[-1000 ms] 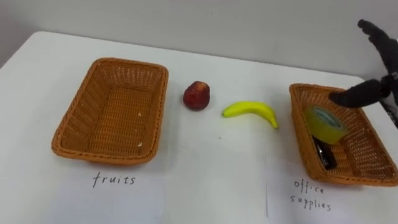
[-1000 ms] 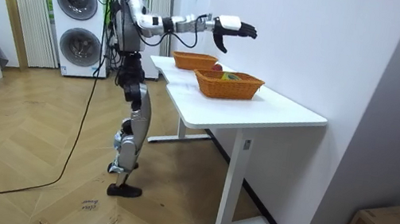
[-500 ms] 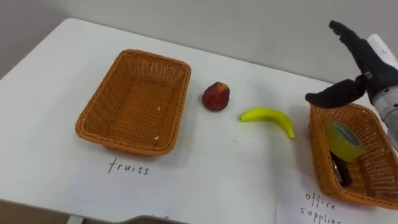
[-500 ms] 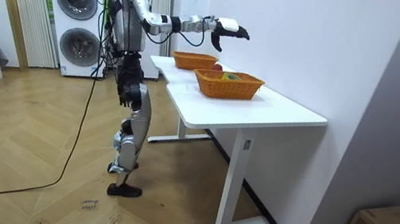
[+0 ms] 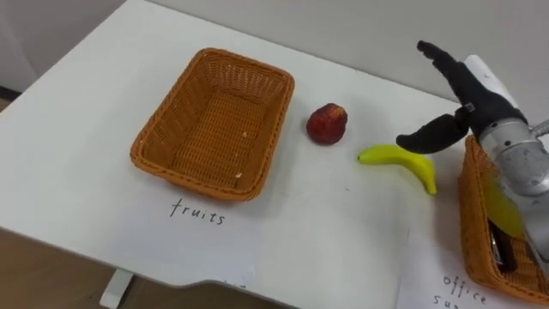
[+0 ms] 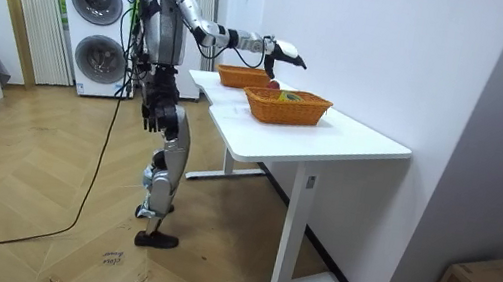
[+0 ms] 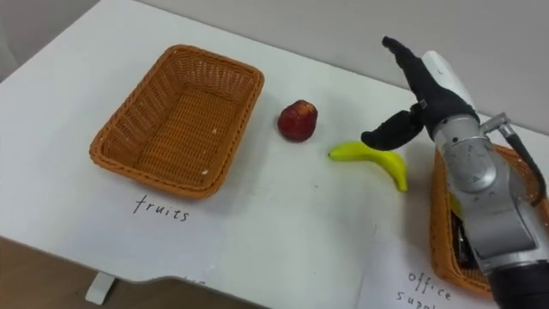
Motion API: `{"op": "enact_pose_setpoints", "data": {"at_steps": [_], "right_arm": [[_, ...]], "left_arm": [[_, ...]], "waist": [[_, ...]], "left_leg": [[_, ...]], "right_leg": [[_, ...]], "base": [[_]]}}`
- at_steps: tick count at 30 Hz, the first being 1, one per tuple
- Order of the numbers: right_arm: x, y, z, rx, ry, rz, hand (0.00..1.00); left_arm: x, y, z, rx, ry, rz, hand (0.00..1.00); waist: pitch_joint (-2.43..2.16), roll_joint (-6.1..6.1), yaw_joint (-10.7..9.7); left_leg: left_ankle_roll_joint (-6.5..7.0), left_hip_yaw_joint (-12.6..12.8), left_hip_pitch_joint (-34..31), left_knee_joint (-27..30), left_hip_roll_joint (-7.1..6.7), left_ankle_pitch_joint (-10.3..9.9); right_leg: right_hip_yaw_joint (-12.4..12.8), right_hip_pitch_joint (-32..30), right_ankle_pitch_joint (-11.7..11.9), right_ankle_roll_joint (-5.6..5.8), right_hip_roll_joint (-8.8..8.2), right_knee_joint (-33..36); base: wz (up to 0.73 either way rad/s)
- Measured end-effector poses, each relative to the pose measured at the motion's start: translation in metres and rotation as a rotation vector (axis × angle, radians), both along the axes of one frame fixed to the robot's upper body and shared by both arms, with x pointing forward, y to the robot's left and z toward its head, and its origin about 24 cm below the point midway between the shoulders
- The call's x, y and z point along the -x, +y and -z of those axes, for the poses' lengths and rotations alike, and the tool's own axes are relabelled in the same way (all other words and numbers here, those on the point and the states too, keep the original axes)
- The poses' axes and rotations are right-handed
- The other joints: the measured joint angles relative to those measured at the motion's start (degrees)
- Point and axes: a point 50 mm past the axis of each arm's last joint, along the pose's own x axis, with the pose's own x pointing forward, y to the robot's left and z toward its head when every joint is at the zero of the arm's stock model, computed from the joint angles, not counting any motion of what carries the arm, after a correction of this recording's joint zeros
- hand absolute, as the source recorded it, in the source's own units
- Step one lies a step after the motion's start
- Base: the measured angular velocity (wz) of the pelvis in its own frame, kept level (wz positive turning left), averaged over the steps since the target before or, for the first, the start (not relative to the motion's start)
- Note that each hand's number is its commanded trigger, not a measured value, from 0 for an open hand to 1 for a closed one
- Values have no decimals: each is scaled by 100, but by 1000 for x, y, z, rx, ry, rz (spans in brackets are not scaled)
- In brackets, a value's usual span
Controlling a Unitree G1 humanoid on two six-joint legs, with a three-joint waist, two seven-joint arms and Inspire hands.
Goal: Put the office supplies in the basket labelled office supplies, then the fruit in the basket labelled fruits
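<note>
An empty wicker fruits basket (image 5: 214, 124) sits left on the white table (image 5: 77, 146). To its right lie a red apple (image 5: 327, 124) and a yellow banana (image 5: 399, 161). My right hand (image 5: 470, 93) hovers open just above and beyond the banana's right end, thumb spread toward it, holding nothing. The office supplies basket (image 5: 476, 225) stands at the right edge, holding a yellow-green tape roll (image 5: 506, 213) and a dark item (image 5: 501, 254), partly hidden by my forearm. In the room view my left hand (image 6: 149, 117) hangs by my hip.
Paper labels lie in front of each basket: the fruits label (image 5: 197, 212) and the office supplies label (image 5: 459, 290). The table's front edge runs across the lower left corner. In the room view I stand at the table's side, with a wall beyond it.
My right hand has moved left, from over the office supplies basket to above the banana. The head camera has shifted, so the whole scene slid right and the table edge came into view.
</note>
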Motion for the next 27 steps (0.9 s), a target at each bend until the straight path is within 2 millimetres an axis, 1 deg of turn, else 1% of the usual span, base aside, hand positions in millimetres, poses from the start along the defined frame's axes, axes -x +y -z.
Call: {"op": "enact_pose_setpoints", "data": {"at_steps": [1,3,4,5,8,11,13,17,21,23,27], "right_arm": [[-1,1,5,5,16,3,0],[0,-1,14,4,54,13,0],[0,-1,17,3,64,13,0],[0,0,21,5,82,11,0],[0,3,24,11,94,-3,0],[0,5,26,16,101,-11,0],[-1,5,26,18,103,-10,0],[-5,0,28,34,120,13,0],[-10,-7,30,45,137,40,0],[-10,-14,36,46,170,69,0],[-8,-16,45,65,213,72,0]], "left_arm": [[-3,0,0,-3,-4,10,0],[-8,0,0,-2,-22,17,0],[-8,0,-1,-2,-26,18,0],[-9,0,-1,-6,-29,20,0],[-11,2,-2,-12,-33,22,0],[-12,3,-2,-16,-36,24,0],[-13,3,-3,-16,-41,26,0],[-17,5,-4,-20,-49,29,0],[-16,6,-4,-24,-46,29,0],[-17,6,-4,-22,-48,29,0],[-16,6,-3,-17,-45,24,0]], "waist": [[0,-4,37],[16,-23,139],[21,-31,151],[35,-57,161],[63,-116,188],[52,-154,208],[54,-150,239],[56,-147,292],[56,-148,315],[56,-148,325],[66,-135,319]], "left_leg": [[-1,-1,-28,1,0,0],[-1,-6,-83,16,1,1],[-2,-9,-89,16,1,2],[-3,-14,-108,14,2,3],[-3,-41,-239,30,3,3],[-3,-79,-328,75,-2,3],[-3,-93,-371,112,-1,3],[-5,-134,-422,144,-3,5],[-5,-157,-444,173,-5,6],[-5,-170,-466,205,-6,6],[-5,-170,-485,240,-4,6]], "right_leg": [[-8,-32,0,0,-1,4],[-19,-83,1,-2,-2,6],[-23,-89,1,-2,-3,7],[-49,-102,2,-2,-4,7],[-81,-194,8,-12,-3,6],[-129,-257,9,-13,-3,5],[-166,-265,9,-13,-4,1],[-236,-293,9,-13,-6,-2],[-236,-295,9,-13,-5,0],[-244,-297,9,-13,-5,0],[-235,-298,9,-15,-2,5]], "base": [[0],[0],[0],[4],[5],[7],[9],[9],[2],[2],[0]]}}
